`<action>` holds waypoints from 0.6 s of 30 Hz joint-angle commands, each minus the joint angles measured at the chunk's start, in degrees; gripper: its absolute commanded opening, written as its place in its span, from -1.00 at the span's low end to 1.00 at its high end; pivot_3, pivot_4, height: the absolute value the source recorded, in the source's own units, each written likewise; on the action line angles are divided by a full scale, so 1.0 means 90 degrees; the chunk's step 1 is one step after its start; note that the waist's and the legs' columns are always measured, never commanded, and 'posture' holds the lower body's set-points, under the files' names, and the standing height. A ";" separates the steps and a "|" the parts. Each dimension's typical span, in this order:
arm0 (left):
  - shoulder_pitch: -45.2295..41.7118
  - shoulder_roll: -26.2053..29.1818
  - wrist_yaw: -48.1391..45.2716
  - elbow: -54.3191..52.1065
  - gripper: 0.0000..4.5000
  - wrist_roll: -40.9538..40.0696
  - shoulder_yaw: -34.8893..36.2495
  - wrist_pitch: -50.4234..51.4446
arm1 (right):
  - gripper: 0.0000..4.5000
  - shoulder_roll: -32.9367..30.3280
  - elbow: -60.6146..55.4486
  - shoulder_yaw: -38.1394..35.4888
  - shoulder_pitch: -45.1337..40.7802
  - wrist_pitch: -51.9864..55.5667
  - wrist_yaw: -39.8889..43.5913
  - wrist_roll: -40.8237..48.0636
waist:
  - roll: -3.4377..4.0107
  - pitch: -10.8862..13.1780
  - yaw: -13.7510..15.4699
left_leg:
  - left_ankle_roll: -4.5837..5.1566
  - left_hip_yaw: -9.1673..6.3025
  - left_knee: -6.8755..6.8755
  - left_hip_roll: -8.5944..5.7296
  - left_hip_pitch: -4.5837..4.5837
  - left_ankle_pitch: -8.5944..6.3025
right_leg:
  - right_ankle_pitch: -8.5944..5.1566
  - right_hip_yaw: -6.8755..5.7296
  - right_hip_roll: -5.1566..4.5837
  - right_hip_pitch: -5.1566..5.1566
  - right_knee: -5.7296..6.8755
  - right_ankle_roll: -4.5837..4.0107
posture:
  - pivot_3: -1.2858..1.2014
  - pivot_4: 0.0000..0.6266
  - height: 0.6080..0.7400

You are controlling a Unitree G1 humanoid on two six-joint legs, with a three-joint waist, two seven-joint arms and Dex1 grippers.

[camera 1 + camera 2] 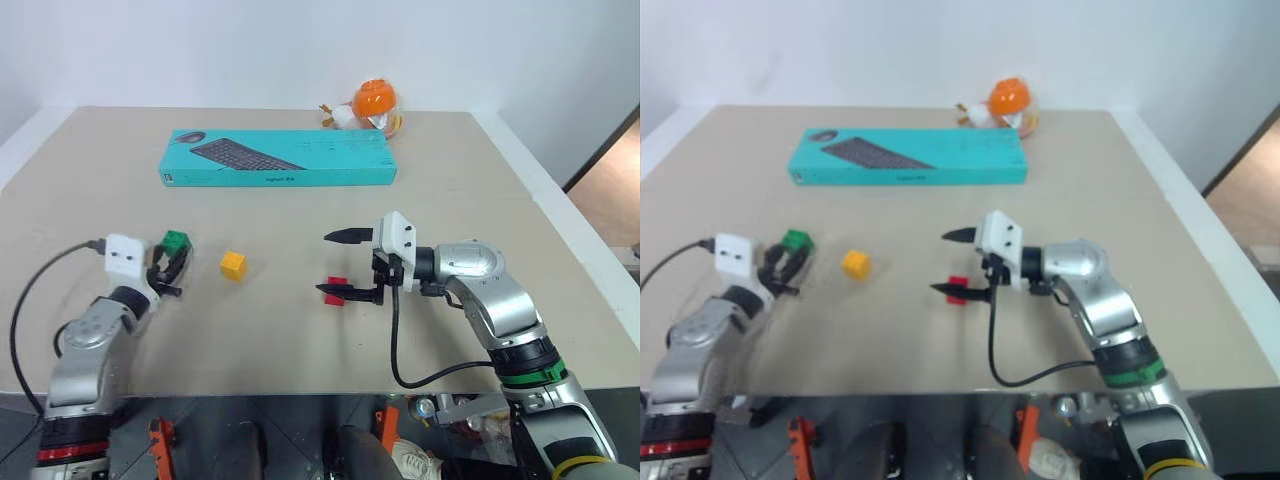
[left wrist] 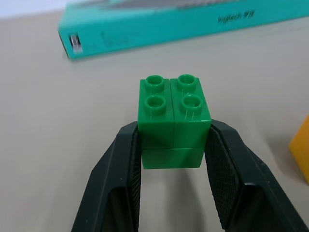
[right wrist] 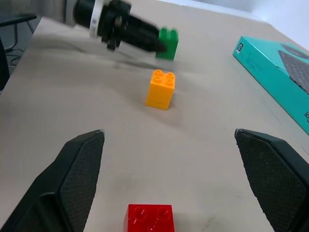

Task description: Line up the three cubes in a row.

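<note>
The green cube [image 2: 175, 121] is sitting pinched between the two fingers of the left end effector [image 1: 172, 263], which is closed on its lower side faces, at the left of the counter [image 1: 300, 330]. It looks like light, rigid, smooth plastic, so flat opposite sides are probably the safest grip; the glossy faces could slip under a skewed pinch. Its studs are facing up, and it is slightly taller than wide, so its long axis is standing vertical. The yellow cube [image 1: 233, 265] is standing just beside it, studs up. The red cube [image 1: 336, 290] is resting further right, between the wide-open, empty fingers of the right end effector [image 1: 334, 265].
</note>
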 commanded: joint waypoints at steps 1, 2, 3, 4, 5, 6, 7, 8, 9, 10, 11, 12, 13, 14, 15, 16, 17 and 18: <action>-0.0588 0.0597 -0.1452 -0.0117 -0.42 -0.0812 0.0223 -0.0229 | 1.00 -0.0212 -0.0531 -0.0291 0.0092 0.0222 0.0095 0.0324 | -0.0004 0.0001 0.0014 | -0.0001 0.0000 0.0000 0.0000 -0.0004 0.0001 | -0.0001 -0.0002 -0.0002 0.0000 -0.0001 0.0000 | 0.03 -0.52 1.00; -0.0714 0.0740 -0.1832 -0.0133 -0.42 -0.1055 0.0196 -0.0096 | 1.00 -0.0271 -0.0614 -0.0315 0.0143 0.0270 0.0102 0.0364 | -0.0003 0.0002 0.0015 | -0.0003 0.0001 0.0002 -0.0001 -0.0008 0.0002 | -0.0004 -0.0008 -0.0007 0.0002 -0.0001 0.0001 | 0.03 -0.52 1.00; -0.0817 0.0866 -0.2104 -0.0163 -0.42 -0.1220 0.0144 0.0037 | 1.00 -0.0318 -0.0683 -0.0330 0.0186 0.0299 0.0102 0.0389 | -0.0003 0.0002 0.0012 | -0.0003 -0.0001 0.0001 -0.0001 -0.0006 0.0002 | -0.0005 -0.0011 -0.0010 0.0002 -0.0001 0.0001 | 0.03 -0.52 1.00; -0.0914 0.0993 -0.2417 -0.0243 -0.42 -0.1387 0.0033 0.0186 | 1.00 -0.0372 -0.0775 -0.0358 0.0242 0.0340 0.0101 0.0428 | -0.0003 0.0001 0.0004 | -0.0003 0.0001 0.0000 -0.0002 -0.0003 0.0001 | -0.0004 -0.0004 -0.0013 0.0001 -0.0002 0.0002 | 0.03 -0.52 1.00; -0.0978 0.1099 -0.2693 -0.0324 -0.42 -0.1520 -0.0086 0.0325 | 1.00 -0.0416 -0.0856 -0.0376 0.0288 0.0379 0.0089 0.0461 | -0.0003 0.0001 0.0002 | -0.0004 0.0005 0.0000 -0.0003 -0.0002 0.0001 | -0.0005 -0.0001 -0.0016 0.0002 -0.0002 0.0005 | 0.03 -0.52 1.00; -0.1014 0.1214 -0.3007 -0.0438 -0.42 -0.1625 -0.0248 0.0444 | 1.00 -0.0464 -0.0953 -0.0398 0.0346 0.0421 0.0069 0.0493 | -0.0003 0.0001 0.0001 | -0.0004 0.0007 -0.0001 -0.0003 -0.0002 0.0000 | -0.0007 0.0002 -0.0018 0.0002 -0.0003 0.0012 | 0.03 -0.52 1.00; -0.1032 0.1318 -0.3367 -0.0539 -0.42 -0.1716 -0.0435 0.0548 | 1.00 -0.0513 -0.1048 -0.0421 0.0410 0.0446 0.0047 0.0508 | -0.0003 0.0002 -0.0001 | -0.0004 0.0009 -0.0002 -0.0007 -0.0001 -0.0001 | -0.0009 0.0005 -0.0018 0.0002 -0.0003 0.0015 | 0.03 -0.52 1.00; -0.1043 0.1379 -0.3603 -0.0588 -0.42 -0.1762 -0.0549 0.0612 | 1.00 -0.0541 -0.1106 -0.0434 0.0448 0.0462 0.0030 0.0512 | -0.0003 0.0002 -0.0001 | -0.0005 0.0010 -0.0002 -0.0009 -0.0002 -0.0002 | -0.0010 0.0006 -0.0016 0.0002 -0.0003 0.0016 | 0.03 -0.52 1.00; -0.1109 0.1429 -0.3875 -0.0562 -0.42 -0.1777 -0.0721 0.0659 | 1.00 -0.0567 -0.1175 -0.0461 0.0498 0.0496 -0.0008 0.0519 | -0.0003 0.0002 -0.0001 | -0.0006 0.0009 -0.0003 -0.0012 -0.0002 -0.0003 | -0.0011 0.0007 -0.0012 0.0000 -0.0004 0.0017 | 0.03 -0.52 1.00; -0.1196 0.1441 -0.4066 -0.0485 -0.42 -0.1769 -0.0850 0.0690 | 1.00 -0.0584 -0.1223 -0.0475 0.0530 0.0521 -0.0045 0.0515 | -0.0003 0.0002 0.0000 | -0.0006 0.0008 -0.0004 -0.0012 -0.0001 -0.0003 | -0.0012 0.0006 -0.0011 0.0000 -0.0003 0.0017 | 0.03 -0.52 1.00; -0.1279 0.1433 -0.4204 -0.0403 -0.42 -0.1738 -0.0963 0.0702 | 1.00 -0.0602 -0.1264 -0.0492 0.0562 0.0532 -0.0076 0.0512 | -0.0003 0.0002 0.0001 | -0.0006 0.0006 -0.0005 -0.0010 -0.0001 -0.0003 | -0.0013 0.0004 -0.0005 0.0000 -0.0003 0.0013 | 0.03 -0.52 1.00; -0.1376 0.1434 -0.4396 -0.0301 -0.42 -0.1682 -0.1117 0.0721 | 1.00 -0.0621 -0.1302 -0.0508 0.0593 0.0535 -0.0125 0.0499 | -0.0003 0.0002 0.0001 | -0.0006 0.0005 -0.0005 -0.0009 -0.0001 -0.0003 | -0.0014 0.0000 -0.0002 0.0000 -0.0002 0.0010 | 0.03 -0.52 1.00; -0.1467 0.1417 -0.4550 -0.0178 -0.42 -0.1618 -0.1233 0.0702 | 1.00 -0.0627 -0.1322 -0.0515 0.0599 0.0542 -0.0173 0.0482 | -0.0003 0.0002 0.0001 | -0.0006 0.0005 -0.0005 -0.0008 -0.0001 -0.0002 | -0.0015 -0.0003 0.0001 0.0001 -0.0001 0.0006 | 0.03 -0.52 1.00; -0.1571 0.1369 -0.4697 -0.0037 -0.42 -0.1520 -0.1371 0.0620 | 1.00 -0.0638 -0.1355 -0.0537 0.0614 0.0557 -0.0229 0.0474 | -0.0002 0.0002 0.0002 | -0.0006 0.0006 -0.0005 -0.0007 -0.0001 -0.0002 | -0.0015 -0.0005 0.0004 0.0001 -0.0001 0.0002 | 0.03 -0.52 1.00; -0.1662 0.1323 -0.4813 0.0086 -0.42 -0.1427 -0.1500 0.0543 | 1.00 -0.0655 -0.1389 -0.0560 0.0636 0.0568 -0.0277 0.0470 | -0.0002 0.0002 -0.0001 | -0.0006 0.0005 -0.0004 -0.0005 0.0000 -0.0001 | -0.0014 -0.0006 0.0006 0.0001 0.0000 0.0000 | 0.03 -0.52 1.00; -0.1759 0.1274 -0.4915 0.0217 -0.42 -0.1311 -0.1645 0.0460 | 1.00 -0.0676 -0.1431 -0.0583 0.0669 0.0573 -0.0324 0.0469 | -0.0002 0.0002 0.0000 | -0.0006 0.0004 -0.0004 -0.0004 0.0000 -0.0001 | -0.0012 -0.0006 0.0009 0.0000 0.0001 -0.0004 | 0.03 -0.52 1.00; -0.1852 0.1234 -0.5005 0.0335 -0.42 -0.1216 -0.1769 0.0394 | 1.00 -0.0694 -0.1470 -0.0598 0.0695 0.0583 -0.0368 0.0468 | -0.0002 0.0002 0.0002 | -0.0006 0.0003 -0.0004 -0.0003 0.0001 -0.0001 | -0.0012 -0.0005 0.0010 0.0001 0.0001 -0.0004 | 0.03 -0.52 1.00; -0.1956 0.1205 -0.5099 0.0463 -0.42 -0.1095 -0.1919 0.0367 | 1.00 -0.0713 -0.1514 -0.0615 0.0727 0.0599 -0.0419 0.0468 | -0.0002 0.0002 0.0001 | -0.0006 0.0003 -0.0003 -0.0005 0.0001 -0.0001 | -0.0012 -0.0006 0.0011 0.0002 0.0001 -0.0003 | 0.03 -0.52 1.00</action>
